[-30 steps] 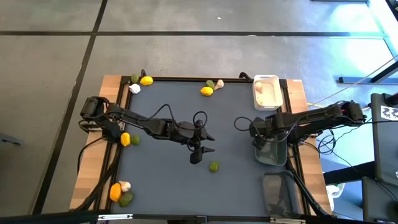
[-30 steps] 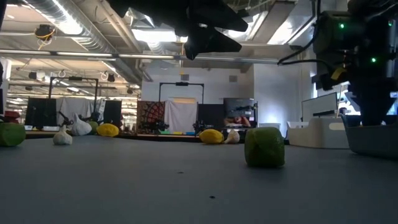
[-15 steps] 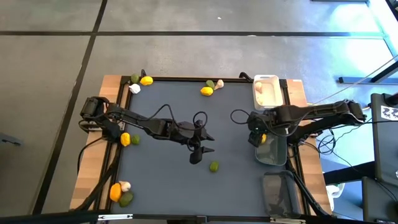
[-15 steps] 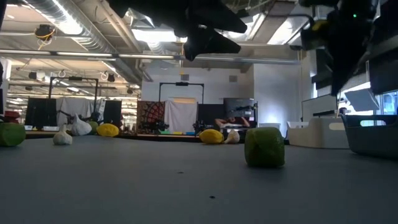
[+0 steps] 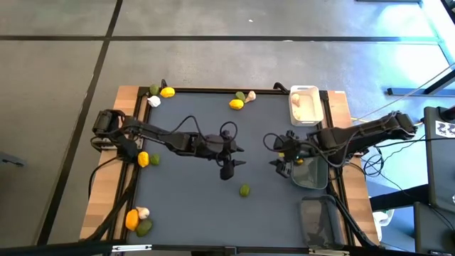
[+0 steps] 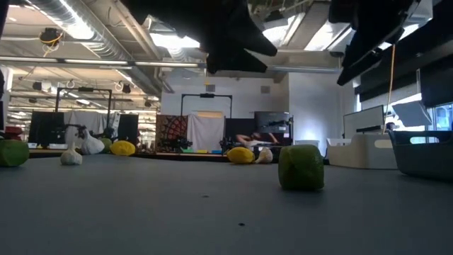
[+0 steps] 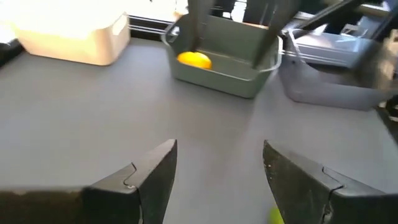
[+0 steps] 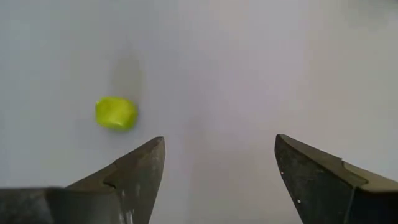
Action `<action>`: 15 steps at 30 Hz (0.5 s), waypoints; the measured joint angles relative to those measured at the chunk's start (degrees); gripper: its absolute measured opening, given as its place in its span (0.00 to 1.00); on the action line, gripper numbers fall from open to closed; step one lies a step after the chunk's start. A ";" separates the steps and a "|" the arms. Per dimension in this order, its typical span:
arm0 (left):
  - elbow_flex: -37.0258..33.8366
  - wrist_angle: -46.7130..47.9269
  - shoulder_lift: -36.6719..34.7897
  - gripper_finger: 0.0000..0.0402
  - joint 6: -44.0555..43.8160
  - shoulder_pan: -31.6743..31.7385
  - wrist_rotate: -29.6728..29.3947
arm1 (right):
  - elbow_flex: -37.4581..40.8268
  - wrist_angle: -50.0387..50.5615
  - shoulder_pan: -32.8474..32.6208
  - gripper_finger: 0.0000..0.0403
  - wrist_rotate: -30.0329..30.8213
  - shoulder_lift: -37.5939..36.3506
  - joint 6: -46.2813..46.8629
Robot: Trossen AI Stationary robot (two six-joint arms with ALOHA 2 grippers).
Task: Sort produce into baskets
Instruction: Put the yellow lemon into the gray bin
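Observation:
A green lime (image 5: 244, 190) (image 8: 115, 113) lies alone on the dark mat, near the middle. My left gripper (image 5: 230, 162) (image 7: 221, 162) hovers open just to the far side of it and holds nothing. My right gripper (image 5: 279, 162) (image 8: 217, 155) is also open and empty. It hangs above the mat, just left of the dark grey-green basket (image 5: 313, 174). A yellow lemon (image 5: 301, 161) (image 7: 194, 59) lies in that basket. The white basket (image 5: 304, 105) holds pale pieces. The translucent grey basket (image 5: 321, 219) stands at the near right.
More produce lies in small groups: far left corner (image 5: 161, 94), far middle (image 5: 242, 99), left edge (image 5: 147, 159) and near left corner (image 5: 138, 220). Wooden borders run along the mat's left and right sides. The mat between the arms is bare apart from the lime.
My right gripper has risen out of the dark grey-green basket and moved toward the table's middle, tipping up from pointing steeply down. The yellow lemon, hidden under it before, now shows lying in the basket. My left gripper has turned slightly toward the far edge.

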State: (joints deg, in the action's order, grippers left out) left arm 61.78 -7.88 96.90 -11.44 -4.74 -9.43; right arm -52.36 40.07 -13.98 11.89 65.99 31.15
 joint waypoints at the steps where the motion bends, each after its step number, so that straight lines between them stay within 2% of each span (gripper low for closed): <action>1: 0.00 -0.01 0.00 0.58 0.76 0.54 -0.13 | 0.00 -0.74 -0.54 0.75 1.48 0.27 0.01; 5: 0.00 -0.07 0.00 0.58 5.20 2.81 -0.18 | 1.14 -3.34 -2.28 0.75 7.28 1.58 -0.17; 12: 0.00 -0.04 0.00 0.58 10.30 7.09 -0.32 | 4.10 -9.24 -2.19 0.75 8.69 4.88 -0.95; 15: -0.01 -0.01 0.00 0.58 11.63 8.89 -2.66 | 5.58 -13.21 -2.16 0.75 9.19 6.55 -1.82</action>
State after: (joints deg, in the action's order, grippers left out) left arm 61.76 -7.89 96.90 0.19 4.15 -12.08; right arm -46.78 26.86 -16.14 21.08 72.55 29.33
